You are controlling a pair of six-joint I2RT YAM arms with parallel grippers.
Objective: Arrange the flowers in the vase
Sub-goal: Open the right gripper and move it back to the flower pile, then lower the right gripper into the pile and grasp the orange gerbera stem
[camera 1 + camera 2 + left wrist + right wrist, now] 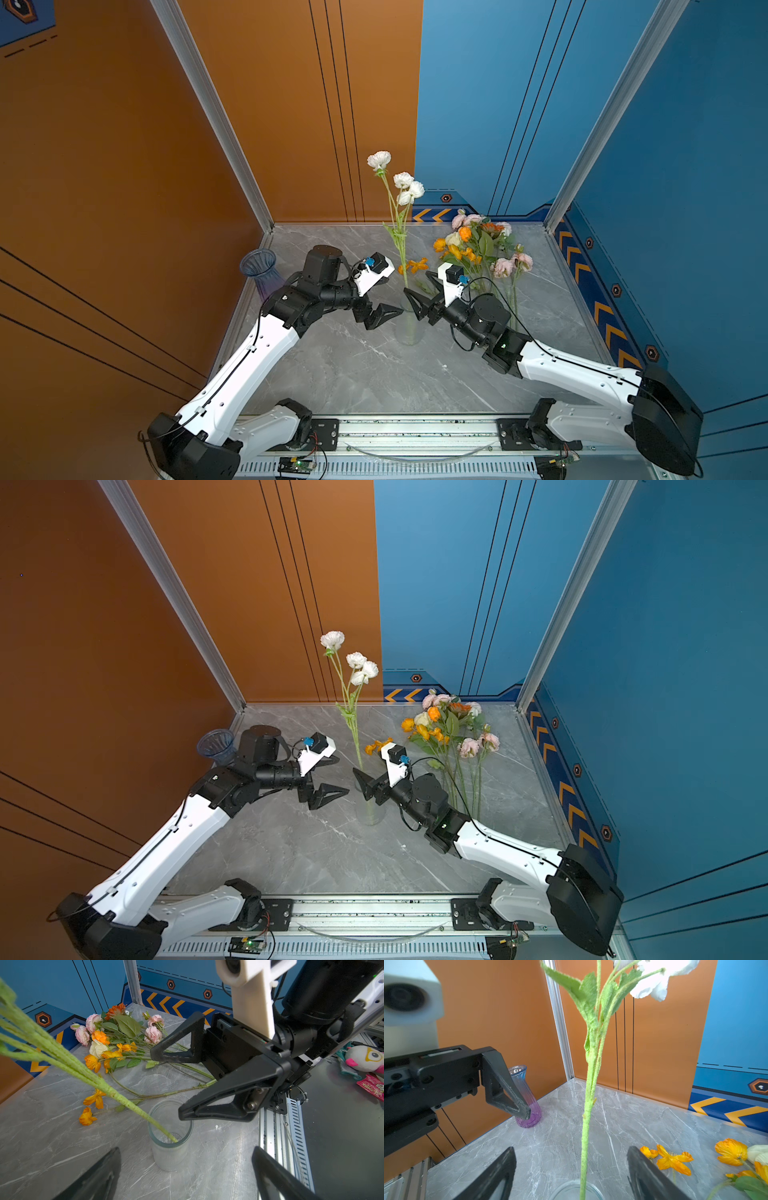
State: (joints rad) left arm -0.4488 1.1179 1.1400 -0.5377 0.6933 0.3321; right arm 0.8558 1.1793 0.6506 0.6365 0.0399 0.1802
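On veined marble (374,374), ribbed glass vase (171,1153), fuzzy stem (133,1105) inside — left claw (395,295), right claw (416,283) released.

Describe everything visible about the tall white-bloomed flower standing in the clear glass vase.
The white-bloomed flower is one fuzzy, pale green stem branching upward into leaves and several ruffled white blooms; it looks artificial. It stands nearly upright, leaning slightly, its foot on the bottom of the clear ribbed glass vase mid-table, and appears to rest on the rim. The right gripper is open around it, fingers clear of the stem.
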